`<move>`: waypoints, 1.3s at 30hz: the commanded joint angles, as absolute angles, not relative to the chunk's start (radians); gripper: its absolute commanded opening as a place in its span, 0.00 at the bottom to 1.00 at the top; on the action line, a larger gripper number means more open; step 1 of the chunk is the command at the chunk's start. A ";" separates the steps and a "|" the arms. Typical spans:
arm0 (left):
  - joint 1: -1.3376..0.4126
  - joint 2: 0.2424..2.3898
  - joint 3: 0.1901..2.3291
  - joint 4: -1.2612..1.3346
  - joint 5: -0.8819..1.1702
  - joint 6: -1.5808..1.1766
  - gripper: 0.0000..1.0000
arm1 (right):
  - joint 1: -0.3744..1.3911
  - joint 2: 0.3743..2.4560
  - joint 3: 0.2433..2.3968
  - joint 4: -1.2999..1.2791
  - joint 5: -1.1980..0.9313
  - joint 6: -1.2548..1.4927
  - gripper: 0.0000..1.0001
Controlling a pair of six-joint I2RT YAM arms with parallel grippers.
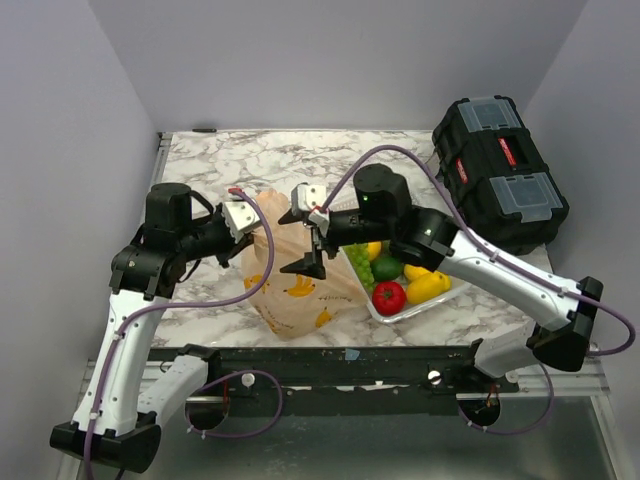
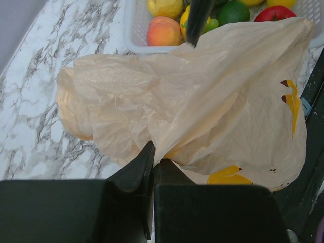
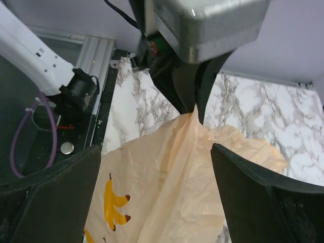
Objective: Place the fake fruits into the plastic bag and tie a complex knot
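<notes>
Early stage: fruits [image 1: 389, 297] sit in basket [image 1: 440, 300] toward table's right edge, none visibly bagged, no knot. Left hand [image 2: 153, 162] pinched shut on plastic bag [image 1: 290, 285], nr front edge, mid-table; right hand [image 1: 305, 240] wide open above it, w/ nothing held

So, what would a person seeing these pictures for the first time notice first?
The thin pale-orange plastic bag with banana prints, mid-table, pinched by the shut left tool while the right tool hangs open above it. Right of it, a white plastic basket of bright fake fruits; far right, a black plastic toolbox.
</notes>
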State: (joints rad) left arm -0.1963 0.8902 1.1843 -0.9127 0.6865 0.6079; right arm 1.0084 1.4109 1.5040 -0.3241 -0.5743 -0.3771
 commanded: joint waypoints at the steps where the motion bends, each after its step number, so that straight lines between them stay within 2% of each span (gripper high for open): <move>1: -0.213 0.872 1.208 -0.874 0.659 0.516 0.00 | 1.018 1.457 1.419 -0.172 -0.417 -0.269 0.92; 3: -0.216 0.867 1.214 -0.880 0.684 0.501 0.00 | 1.017 1.464 1.373 -0.128 -0.356 -0.250 0.90; 6: -0.218 0.872 1.244 -0.898 0.736 0.450 0.00 | 1.018 1.474 1.336 -0.107 -0.303 -0.255 0.81; 9: -0.237 0.893 1.279 -0.926 0.810 0.352 0.00 | 1.018 1.469 1.316 -0.088 -0.272 -0.276 0.55; 10: -0.241 0.894 1.285 -0.928 0.815 0.320 0.00 | 1.017 1.463 1.312 -0.088 -0.278 -0.297 0.36; 11: -0.240 0.892 1.287 -0.921 0.819 0.283 0.03 | 1.018 1.453 1.308 -0.093 -0.291 -0.321 0.22; 12: -0.231 0.886 1.290 -0.913 0.810 0.245 0.18 | 1.017 1.440 1.300 -0.095 -0.301 -0.343 0.10; 13: -0.208 0.879 1.292 -0.903 0.814 0.201 0.44 | 1.018 1.419 1.286 -0.097 -0.306 -0.361 0.04; 14: -0.177 0.875 1.298 -0.897 0.828 0.151 0.63 | 1.016 1.387 1.261 -0.095 -0.321 -0.388 0.01; 15: -0.126 0.874 1.305 -0.899 0.852 0.115 0.78 | 1.013 1.355 1.229 -0.096 -0.356 -0.420 0.01; 16: -0.056 0.875 1.312 -0.902 0.921 0.096 0.86 | 1.009 1.313 1.196 -0.092 -0.388 -0.469 0.01; 17: 0.019 0.876 1.310 -0.895 0.982 0.075 0.95 | 1.008 1.274 1.151 -0.079 -0.420 -0.504 0.01; 18: 0.109 0.876 1.301 -0.880 1.050 0.059 0.99 | 1.008 1.226 1.109 -0.056 -0.443 -0.542 0.01; 22: 0.316 0.914 1.270 -0.832 1.166 0.009 0.99 | 1.008 1.113 1.000 -0.029 -0.520 -0.648 0.01; 25: 0.361 0.979 1.256 -0.823 1.181 -0.026 0.99 | 1.008 1.081 0.981 -0.058 -0.560 -0.734 0.01; 35: 0.320 1.060 1.146 -0.726 1.299 -0.064 0.99 | 1.008 1.046 0.971 -0.104 -0.663 -0.862 0.01; 39: 0.240 1.024 1.071 -0.663 1.257 -0.046 0.99 | 1.008 1.045 0.978 -0.096 -0.683 -0.840 0.01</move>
State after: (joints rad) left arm 0.3084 1.0695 1.1328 -0.7437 1.2232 -0.0566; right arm 1.0088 1.0653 0.9787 -0.0986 -0.6228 -0.8261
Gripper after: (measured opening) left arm 0.987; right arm 0.009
